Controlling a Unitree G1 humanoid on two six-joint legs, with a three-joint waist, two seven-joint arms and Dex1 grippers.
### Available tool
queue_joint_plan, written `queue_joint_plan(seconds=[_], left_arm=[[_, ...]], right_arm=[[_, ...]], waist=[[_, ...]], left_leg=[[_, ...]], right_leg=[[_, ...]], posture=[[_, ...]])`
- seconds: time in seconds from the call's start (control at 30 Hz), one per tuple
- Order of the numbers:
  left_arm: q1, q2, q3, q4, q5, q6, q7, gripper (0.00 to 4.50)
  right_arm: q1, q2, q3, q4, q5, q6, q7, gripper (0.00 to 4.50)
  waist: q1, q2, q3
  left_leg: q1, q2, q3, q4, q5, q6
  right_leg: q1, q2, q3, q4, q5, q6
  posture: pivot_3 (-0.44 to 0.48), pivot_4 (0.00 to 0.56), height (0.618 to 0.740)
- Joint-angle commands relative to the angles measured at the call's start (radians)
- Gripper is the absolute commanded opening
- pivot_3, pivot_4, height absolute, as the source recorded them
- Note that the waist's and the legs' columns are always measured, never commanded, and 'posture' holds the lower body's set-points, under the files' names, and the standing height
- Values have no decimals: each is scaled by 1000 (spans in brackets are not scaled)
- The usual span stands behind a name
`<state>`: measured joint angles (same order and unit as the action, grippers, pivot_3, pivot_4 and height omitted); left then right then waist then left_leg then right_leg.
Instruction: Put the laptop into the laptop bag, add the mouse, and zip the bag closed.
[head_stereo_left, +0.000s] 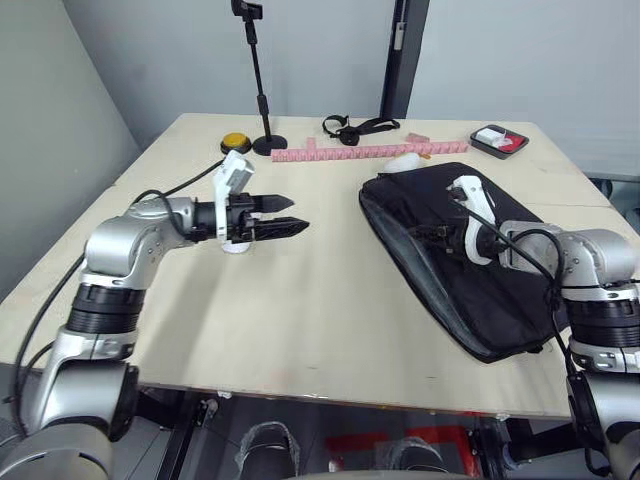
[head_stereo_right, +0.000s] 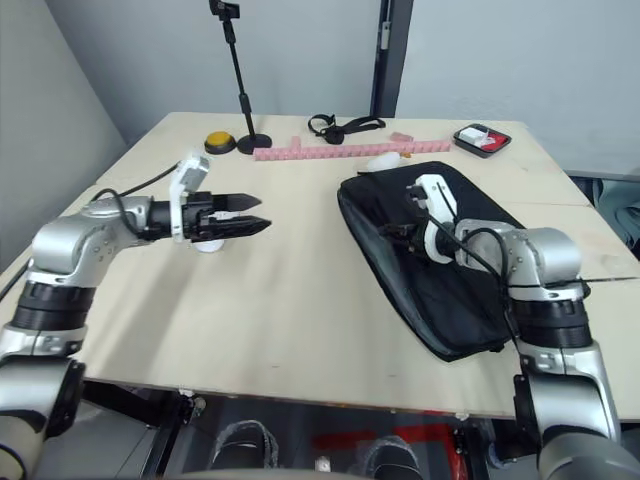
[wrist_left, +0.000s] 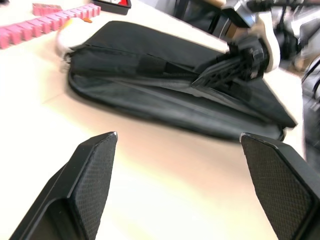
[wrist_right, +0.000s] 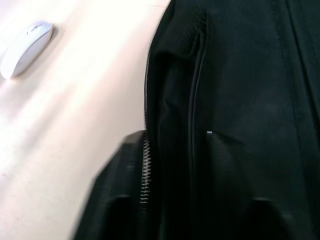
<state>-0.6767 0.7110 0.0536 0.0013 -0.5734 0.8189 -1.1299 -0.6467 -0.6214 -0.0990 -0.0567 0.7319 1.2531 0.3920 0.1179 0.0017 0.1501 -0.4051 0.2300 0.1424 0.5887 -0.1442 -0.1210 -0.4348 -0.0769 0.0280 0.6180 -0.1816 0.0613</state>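
The black laptop bag (head_stereo_left: 470, 290) lies flat on the right half of the table, its zipper edge (wrist_right: 145, 165) facing the middle. My right gripper (head_stereo_left: 437, 238) rests on that edge, opening at the bag's upper flap; the left wrist view shows its fingers (wrist_left: 220, 70) there. Over the left-centre of the table my left gripper (head_stereo_left: 290, 215) hovers open and holds nothing, its fingers pointing toward the bag. The small white mouse (head_stereo_left: 237, 246) sits on the wood just below that wrist. The laptop is out of view.
Along the far side stand a black stand (head_stereo_left: 268, 140), a yellow button (head_stereo_left: 235, 142), a pink block strip (head_stereo_left: 370, 152), a black strap (head_stereo_left: 355, 127) and a red-and-black tray (head_stereo_left: 499, 141). A white plush (head_stereo_left: 405, 163) touches the bag's far corner. Bare wood lies between the grippers.
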Motion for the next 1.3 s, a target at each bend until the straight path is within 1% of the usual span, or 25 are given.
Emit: queue_joint_plan(seconds=[0.03, 0.07, 0.13, 0.23, 0.33, 0.4, 0.47, 0.5, 0.57, 0.7, 0.83, 0.9, 0.97, 1.07, 1.13, 1.17, 1.3], left_arm=[[49, 96, 49, -60, -9, -67, -80, 4122], [70, 125, 70, -64, -11, -77, -90, 4122], [105, 173, 117, -48, -1, -112, -86, 4122], [146, 237, 191, 9, 23, -165, -67, 4122], [215, 315, 250, 50, 38, -206, -97, 4122], [261, 374, 279, 92, 46, -208, -125, 4122], [289, 420, 292, 141, 56, -209, -144, 4122], [301, 444, 296, 173, 57, -202, -157, 4311], [330, 481, 306, 218, 59, -209, -191, 4311], [358, 516, 317, 296, 89, -256, -205, 4311], [333, 518, 331, 357, 85, -270, -197, 4311], [299, 504, 324, 375, 70, -243, -179, 4311], [290, 490, 309, 354, 51, -219, -185, 4311], [275, 450, 278, 332, 55, -198, -154, 4311], [261, 397, 255, 331, 86, -208, -81, 4311], [249, 361, 241, 335, 104, -208, -32, 4311], [174, 245, 196, 330, 148, -163, 146, 4311]], right_arm=[[-36, -54, 21, 17, -33, -73, 114, 3461], [-39, -76, 26, 17, -36, -94, 158, 3855], [-35, -131, 18, -7, -21, -130, 260, 4482], [15, -261, 4, -38, -52, -256, 433, 4482], [86, -385, -51, -14, -63, -384, 618, 4482], [136, -454, -73, 34, -100, -492, 719, 4482], [161, -498, -81, 86, -139, -577, 785, 4482], [161, -517, -80, 124, -160, -613, 810, 4498], [155, -548, -77, 196, -197, -675, 855, 4498], [143, -584, -76, 300, -255, -759, 902, 4498], [131, -584, -93, 331, -264, -776, 920, 4498], [129, -580, -101, 326, -262, -775, 923, 4498], [133, -567, -103, 304, -255, -768, 920, 4498], [140, -531, -107, 219, -214, -742, 916, 4498], [107, -478, -120, 130, -136, -688, 901, 4498], [88, -448, -106, 88, -124, -678, 886, 4498], [28, -368, -22, -9, -143, -650, 840, 4498]], waist=[[-7, 0, 0], [-10, 0, 0], [-14, 0, 0], [-12, 0, 0], [-12, 0, 0], [-13, 0, 0], [-14, 0, 0], [-15, 0, 0], [-19, 0, 0], [-22, -1, 0], [-22, -1, 0], [-21, -1, 0], [-20, -1, 0], [-20, -1, 0], [-21, -1, 0], [-22, -1, 0], [-22, -1, 0]], left_leg=[[0, 0, 0, 0, 0, 0], [0, 0, 0, -1, 0, 0], [-1, 0, 1, -2, 0, 0], [-1, 1, 1, -4, 0, 0], [-1, 1, 1, -5, -1, 1], [0, 1, 1, -5, -3, 6], [0, 1, 1, -5, -3, 6], [0, 1, 1, -4, -3, 6], [1, 1, 2, -2, -3, 7], [1, 1, 2, 1, -4, 8], [1, 1, 2, 2, -4, 9], [1, 1, 2, 3, -3, 10], [1, 1, 2, 4, -3, 10], [2, 1, 2, 4, -3, 11], [2, 1, 2, 4, -3, 11], [3, 1, 2, 4, -3, 11], [3, 2, 1, 8, -3, 11]], right_leg=[[0, 0, 0, 0, 0, 0], [-1, 0, 0, 0, 0, 0], [-2, 0, 0, 0, -1, -1], [-3, 1, 0, 0, -2, -2], [-3, 1, 0, -1, -3, -2], [-2, 1, 0, -2, -3, -2], [-2, 1, 0, -1, -3, -2], [-3, 1, 0, 0, -4, -3], [-3, 1, 1, 2, -4, -4], [-2, 0, 1, 5, -4, -4], [-2, 0, 1, 6, -4, -5], [-2, 0, 1, 7, -5, -5], [-2, 0, 1, 8, -5, -7], [-2, 0, 1, 8, -6, -9], [-2, 0, 1, 10, -6, -9], [-2, 0, 1, 11, -6, -9], [-2, 0, 2, 17, -6, -9]], posture=[[0, 150, 739], [0, 150, 739], [0, 150, 739], [0, 150, 739], [0, 150, 739], [0, 150, 739], [0, 150, 739], [0, 150, 739], [0, 150, 739], [0, 150, 739], [0, 150, 739], [0, 150, 739], [0, 150, 739], [0, 150, 739], [0, 150, 739], [0, 150, 739], [0, 150, 739]])
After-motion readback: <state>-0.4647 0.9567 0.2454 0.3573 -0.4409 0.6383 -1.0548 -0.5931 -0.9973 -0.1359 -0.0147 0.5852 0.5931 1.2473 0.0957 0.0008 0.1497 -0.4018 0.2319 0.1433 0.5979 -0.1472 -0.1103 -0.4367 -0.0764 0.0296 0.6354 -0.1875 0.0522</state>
